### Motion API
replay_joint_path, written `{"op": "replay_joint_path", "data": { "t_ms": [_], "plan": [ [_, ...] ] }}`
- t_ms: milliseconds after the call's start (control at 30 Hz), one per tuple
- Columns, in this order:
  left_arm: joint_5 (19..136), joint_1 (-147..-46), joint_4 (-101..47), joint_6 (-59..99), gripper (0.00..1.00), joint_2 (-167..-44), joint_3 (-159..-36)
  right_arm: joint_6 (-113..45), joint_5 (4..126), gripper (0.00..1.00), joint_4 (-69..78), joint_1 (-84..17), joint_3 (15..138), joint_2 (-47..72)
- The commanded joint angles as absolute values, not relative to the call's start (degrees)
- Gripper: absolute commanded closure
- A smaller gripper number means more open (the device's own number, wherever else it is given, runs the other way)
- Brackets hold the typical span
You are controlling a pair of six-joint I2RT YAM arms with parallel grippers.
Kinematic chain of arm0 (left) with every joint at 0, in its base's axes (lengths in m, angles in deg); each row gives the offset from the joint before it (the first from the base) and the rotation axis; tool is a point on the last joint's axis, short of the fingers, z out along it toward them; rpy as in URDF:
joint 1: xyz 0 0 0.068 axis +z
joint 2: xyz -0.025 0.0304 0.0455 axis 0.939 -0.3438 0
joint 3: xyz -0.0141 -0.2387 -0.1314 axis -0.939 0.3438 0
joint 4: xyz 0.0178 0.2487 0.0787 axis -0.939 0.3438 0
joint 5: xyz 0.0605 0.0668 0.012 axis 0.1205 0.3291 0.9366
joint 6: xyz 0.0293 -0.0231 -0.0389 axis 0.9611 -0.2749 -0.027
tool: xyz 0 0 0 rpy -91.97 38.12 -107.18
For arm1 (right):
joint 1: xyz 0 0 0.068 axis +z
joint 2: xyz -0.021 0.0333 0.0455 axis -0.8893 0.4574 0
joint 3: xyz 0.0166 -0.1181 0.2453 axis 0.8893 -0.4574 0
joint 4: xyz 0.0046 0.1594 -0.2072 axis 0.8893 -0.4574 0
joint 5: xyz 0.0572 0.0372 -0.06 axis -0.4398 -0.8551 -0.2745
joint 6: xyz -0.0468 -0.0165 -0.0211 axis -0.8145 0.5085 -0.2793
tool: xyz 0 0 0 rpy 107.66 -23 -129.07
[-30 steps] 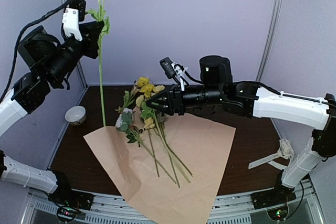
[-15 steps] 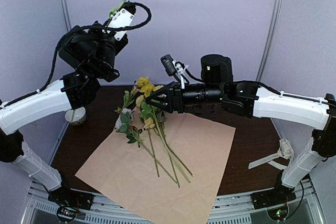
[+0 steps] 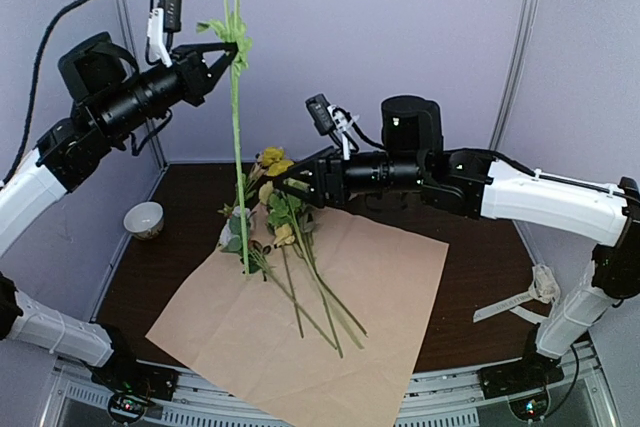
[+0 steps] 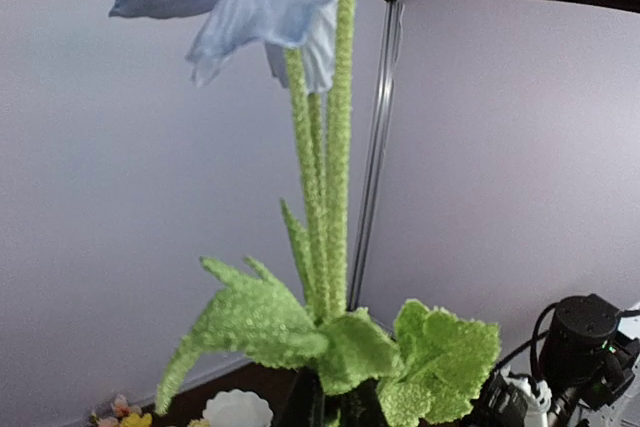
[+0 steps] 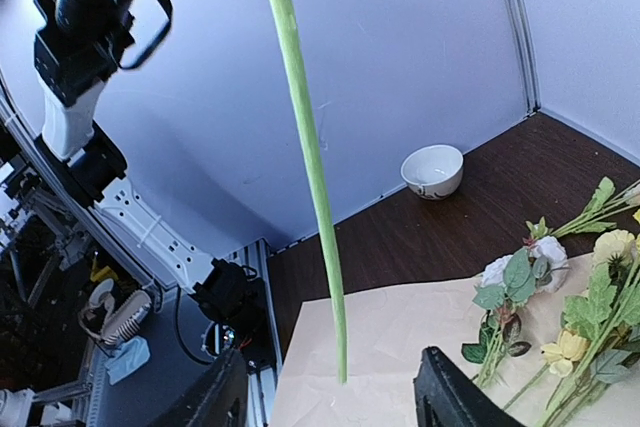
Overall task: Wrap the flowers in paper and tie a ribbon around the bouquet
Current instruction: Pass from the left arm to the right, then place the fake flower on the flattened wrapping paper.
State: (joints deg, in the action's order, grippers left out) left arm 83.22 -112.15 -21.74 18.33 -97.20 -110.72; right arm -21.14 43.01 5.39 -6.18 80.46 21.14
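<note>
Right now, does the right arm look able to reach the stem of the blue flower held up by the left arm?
Probably yes: the stem hangs just ahead of the open right fingers, with nothing between them. The left fingers grip it higher up, by its leaves.

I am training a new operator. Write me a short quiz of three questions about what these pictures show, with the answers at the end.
1. True or false: the left gripper is shut on the stem of the blue flower.
2. The other flowers rest their stems on: A the paper. B a wooden board. C a metal tray.
3. Complete: the ribbon lies on the robot's ____ side of the table.
Key: 1 true; 2 A; 3 right.
</note>
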Motion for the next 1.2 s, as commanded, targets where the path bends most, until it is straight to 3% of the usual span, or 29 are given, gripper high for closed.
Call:
{"op": "replay_joint_path", "data": {
  "t_ms": [0,67,200,333,467,600,667,700,767,800,867,1000,1167],
  "plan": [
    [71.06,-112.25,-26.42,5.06,1.0,-99.87,-106.26,-19.27,42.34,0.3,5.86,-5.97,86.59,22.84],
    [72.1,-112.24,-27.34,4.63,1.0,-100.05,-105.38,-18.71,42.98,0.13,6.23,-5.98,87.3,23.61],
    [71.06,-112.25,-30.01,3.16,1.0,-100.32,-104.05,-17.47,44.32,0.14,5.21,-5.96,90.46,26.67],
    [70.14,-112.26,-32.29,1.51,1.0,-100.6,-102.69,-15.71,43.09,0.47,3.81,-6.07,93.96,29.38],
    [68.85,-112.27,-34.43,-0.87,1.0,-101.06,-100.75,-13.68,44.96,0.61,4.44,-6.58,94.15,29.67],
    [67.67,-112.21,-35.44,-1.83,1.0,-100.64,-98.73,-10.84,47.11,1.0,4.05,-8.01,93.19,29.16],
    [71.16,-112.12,-31.64,0.45,1.0,-99.91,-98.94,-9.28,49.61,1.0,2.29,-9.01,92.11,28.69],
    [74.3,-112.09,-27.76,2.21,0.85,-99.82,-99.92,-8.78,51.03,1.0,-0.37,-9.6,92.34,28.93],
    [80.7,-111.8,-19.04,6.83,0.37,-100.08,-102.51,-8.3,52.71,1.0,-7.94,-11.67,94.07,30.69],
    [83.77,-111.45,-15.16,9.24,0.26,-100.2,-103.48,-8.28,52.71,1.0,-11.52,-12.66,94.71,32.0],
    [89.21,-109.78,-9.84,12.52,0.2,-100.12,-103.74,-8.62,53.04,1.0,-17.6,-14.31,95.27,34.82],
    [92.34,-100.3,-4.55,12.93,0.21,-100.5,-99.87,-10.26,53.57,1.0,-23.83,-15.35,94.87,40.0],
    [91.33,-88.24,0.18,12.36,0.5,-107.54,-95.37,-13.54,60.35,1.0,-28.76,-15.32,96.79,44.78]
  ]
}}
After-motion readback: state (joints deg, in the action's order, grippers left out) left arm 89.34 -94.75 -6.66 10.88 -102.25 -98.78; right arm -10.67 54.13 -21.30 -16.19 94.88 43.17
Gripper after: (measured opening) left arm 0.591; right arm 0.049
